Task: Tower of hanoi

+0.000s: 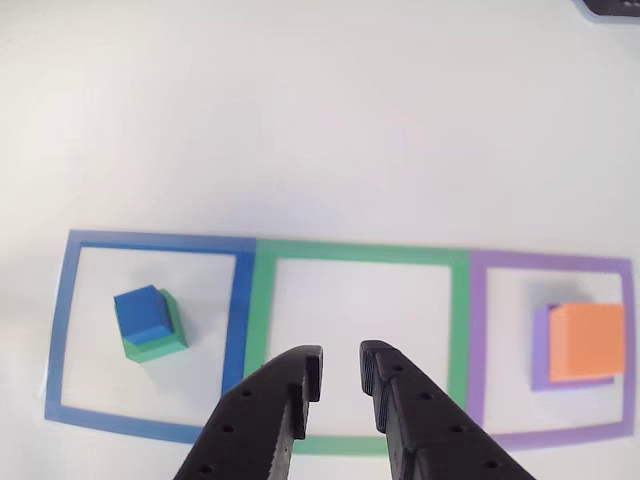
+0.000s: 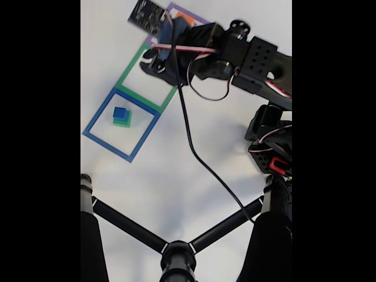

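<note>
A small blue cube (image 1: 143, 313) sits on a green cube (image 1: 170, 336) inside the blue taped square (image 1: 60, 330) at the left of the other view; the same stack (image 2: 121, 116) shows in the fixed view. An orange block (image 1: 587, 340) lies on a purple block (image 1: 541, 347) inside the purple square (image 1: 478, 340) at the right. My gripper (image 1: 341, 374) hovers over the near edge of the green middle square (image 1: 358, 253), its black fingers slightly apart and holding nothing. In the fixed view the arm reaches over the green square (image 2: 130, 74).
The white table (image 1: 320, 120) stretches beyond the squares. A dark object (image 1: 612, 6) lies at the far right corner. In the fixed view a black tripod (image 2: 176, 255) and a black cable (image 2: 200, 158) cross the near side, and the arm's base (image 2: 273, 147) stands at the right.
</note>
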You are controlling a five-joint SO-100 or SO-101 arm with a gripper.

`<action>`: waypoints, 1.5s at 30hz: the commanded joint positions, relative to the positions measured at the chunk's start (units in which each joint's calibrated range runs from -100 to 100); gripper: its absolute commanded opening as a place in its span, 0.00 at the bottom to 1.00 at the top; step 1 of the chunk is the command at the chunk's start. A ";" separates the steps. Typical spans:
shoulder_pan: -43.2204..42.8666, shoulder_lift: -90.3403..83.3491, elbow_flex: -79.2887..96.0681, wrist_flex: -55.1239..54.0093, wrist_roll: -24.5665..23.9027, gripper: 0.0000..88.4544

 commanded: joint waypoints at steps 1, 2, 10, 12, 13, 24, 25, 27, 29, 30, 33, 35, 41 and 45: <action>6.93 -2.17 -19.36 20.18 0.00 0.00; 8.31 -1.93 -22.72 23.66 0.00 0.00; 17.23 2.40 -45.25 41.47 0.00 0.00; 18.45 2.40 -45.71 41.47 0.00 0.00; 19.06 2.56 -45.71 41.47 0.00 0.00; 32.63 -2.81 -26.90 32.64 0.00 0.10; 33.62 -3.53 -24.35 30.38 0.00 0.12; 35.76 -4.89 -18.90 25.28 0.00 0.20; 37.36 -7.30 -11.63 17.99 0.00 0.31; 38.27 -8.50 -8.27 15.08 0.00 0.33; 40.48 -11.70 0.45 7.96 0.00 0.39; 41.86 -13.63 5.81 3.10 0.00 0.42; 44.91 -15.31 17.99 -8.96 0.00 0.49; 45.52 -14.91 28.17 -21.91 0.00 0.52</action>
